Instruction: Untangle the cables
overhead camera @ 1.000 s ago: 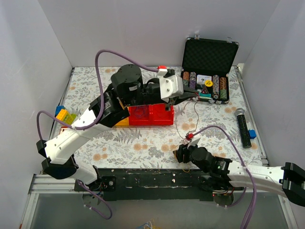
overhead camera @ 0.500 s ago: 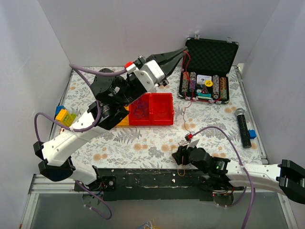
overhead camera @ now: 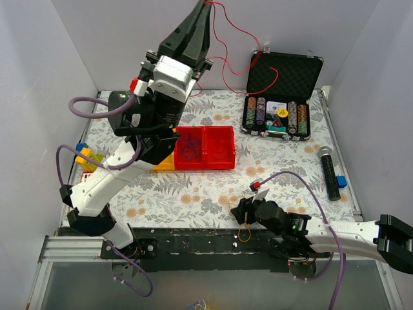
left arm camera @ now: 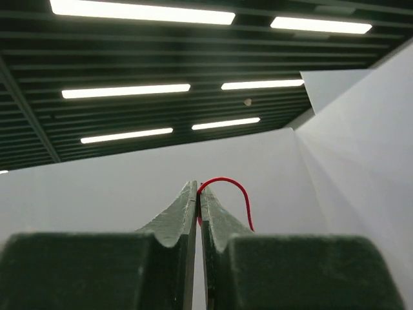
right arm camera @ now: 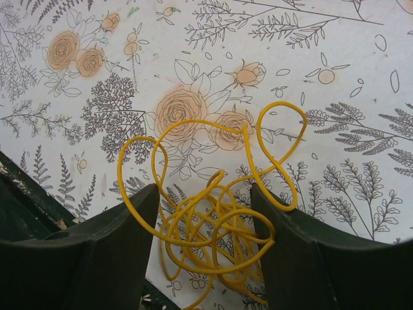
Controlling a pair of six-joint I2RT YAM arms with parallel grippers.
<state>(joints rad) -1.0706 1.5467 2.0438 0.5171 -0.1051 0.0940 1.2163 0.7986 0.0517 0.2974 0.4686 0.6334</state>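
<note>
High above the table's (overhead camera: 193, 187) far edge, the left gripper (overhead camera: 207, 4) is pinched tight on a red cable (left arm camera: 222, 179) looping rightward toward the far right corner, while by the near edge the right gripper (right arm camera: 204, 192) stands open, straddling a yellow cable coil (right arm camera: 193, 255).

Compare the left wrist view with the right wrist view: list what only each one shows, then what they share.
Left wrist only: the left gripper, jaws shut on a red cable, pointing up at ceiling lights. Right wrist only: the right gripper, jaws open around a yellow cable tangle lying on the floral table. Both: dark jaws at the bottom of the view, framing thin cable of a single colour.
</note>
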